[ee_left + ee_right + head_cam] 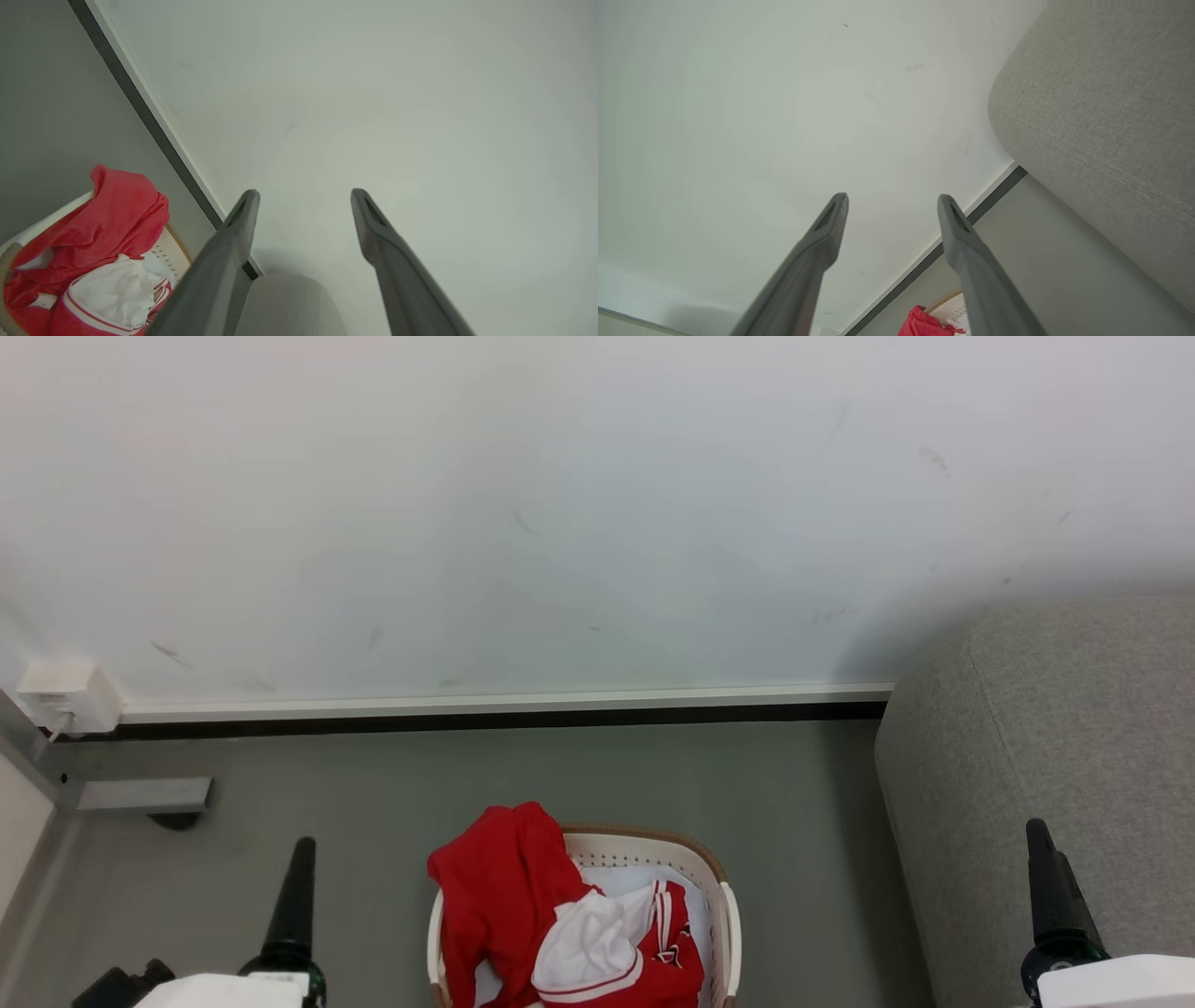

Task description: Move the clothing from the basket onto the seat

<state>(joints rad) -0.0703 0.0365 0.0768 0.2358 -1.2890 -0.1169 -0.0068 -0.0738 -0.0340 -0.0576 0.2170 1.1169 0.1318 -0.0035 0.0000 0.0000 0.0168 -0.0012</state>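
Observation:
The cream basket (724, 905) stands on the grey floor at the bottom middle of the head view. A plain red garment (499, 882) drapes over its left rim, and a red and white garment (611, 952) with striped trim lies inside. Both garments show again at the lower left of the left wrist view, the plain red garment (117, 219) over the red and white garment (110, 294). The grey sofa (1055, 756) fills the right side. My left gripper (303, 196) is open and empty, left of the basket. My right gripper (892, 200) is open and empty beside the sofa (1101, 107).
A white wall (560, 504) with a pale skirting and dark strip (504, 709) runs behind the basket. A white socket box (65, 695) and a grey bracket (140, 795) sit at the far left. Grey floor (794, 803) lies between basket and sofa.

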